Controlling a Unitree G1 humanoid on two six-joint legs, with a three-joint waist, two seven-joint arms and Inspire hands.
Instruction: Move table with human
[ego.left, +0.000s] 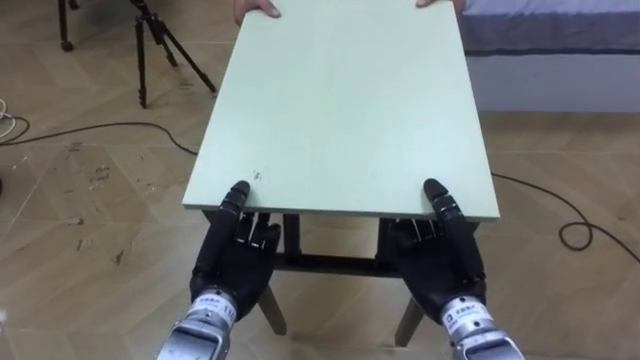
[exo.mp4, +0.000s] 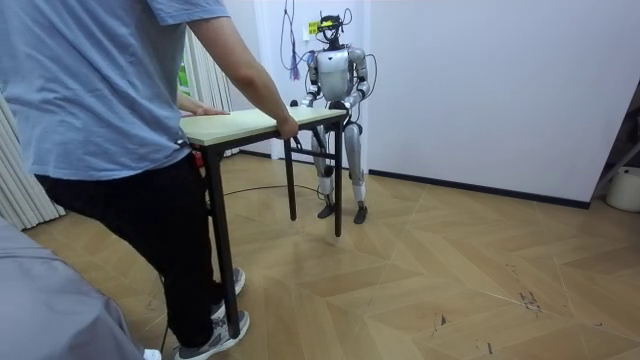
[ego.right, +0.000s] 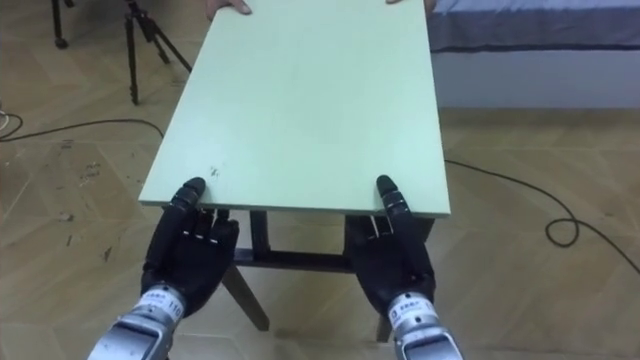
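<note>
We see open floor (ego.left: 90, 250) on either side of the table (ego.left: 350, 110), a tripod (ego.left: 143, 55) near its far left corner, and a bed (ego.left: 550, 25) by its far right.

A lived-in room set up for recording. Parquet floor (exo.mp4: 460, 270), a bed (ego.left: 560, 30) and curtains (exo.mp4: 205, 80). A tripod (ego.left: 143, 50) stands nearby.

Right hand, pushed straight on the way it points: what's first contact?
The tabletop itself: the right hand clamps its near edge, thumb on top, fingers beneath. What lies farther underneath is unclear from here.
</note>
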